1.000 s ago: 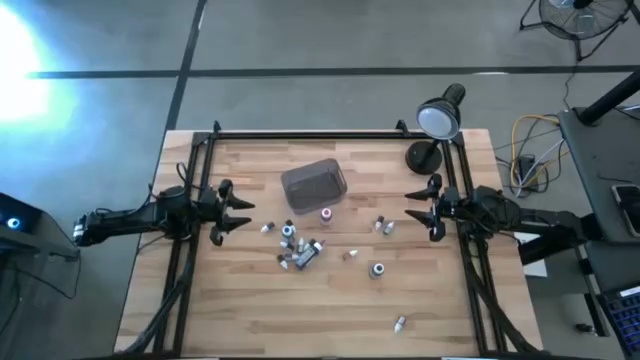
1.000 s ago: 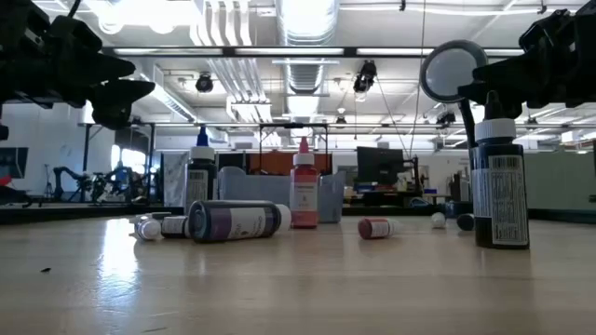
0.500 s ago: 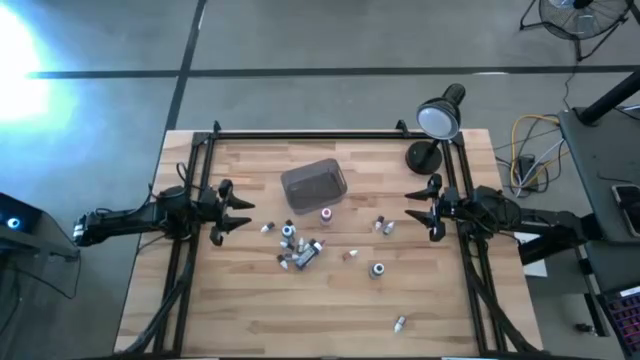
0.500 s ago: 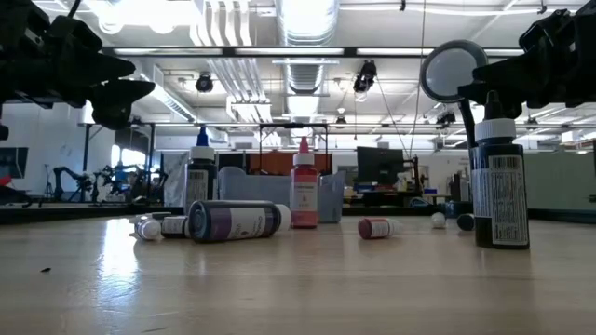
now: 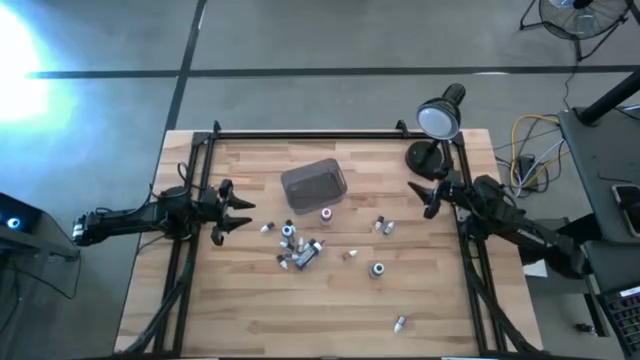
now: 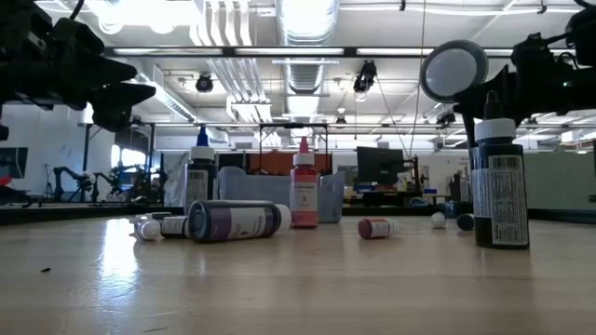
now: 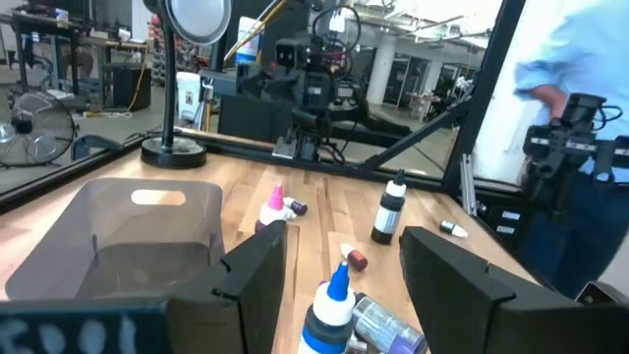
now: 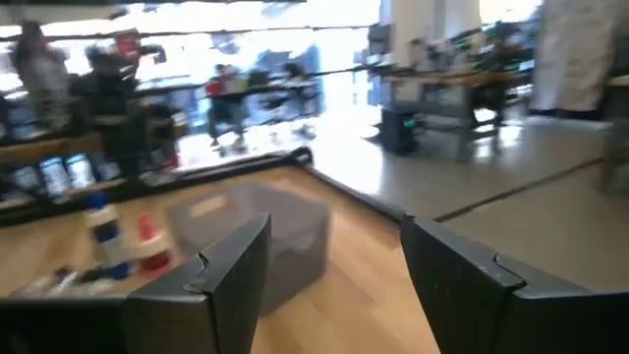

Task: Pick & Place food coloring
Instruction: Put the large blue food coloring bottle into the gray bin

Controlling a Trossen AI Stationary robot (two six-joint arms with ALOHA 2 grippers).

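In the high view a translucent grey tub (image 5: 314,185) sits a little above and left of the centre of the wooden table (image 5: 250,310). The left wrist view looks into it (image 7: 108,241), and nothing shows inside.

The food coloring bottles (image 5: 300,250) lie scattered over the middle of the table, just below and to the right of the tub. A tight cluster sits at centre, a pink-capped bottle (image 5: 326,214) stands just below the tub's lower edge, a pair (image 5: 383,226) lies further right, one (image 5: 376,269) sits lower right, and a lone bottle (image 5: 400,323) lies near the bottom edge, well apart from the rest. In the low view some stand upright, such as a red one (image 6: 304,195) and a dark one (image 6: 500,186), while a purple one (image 6: 237,221) lies on its side.

The left gripper (image 5: 236,214) hovers at centre left of the high view, fingers spread and holding nothing. The right gripper (image 5: 430,196) hangs at centre right, below a black desk lamp (image 5: 438,125), also spread and holding nothing.
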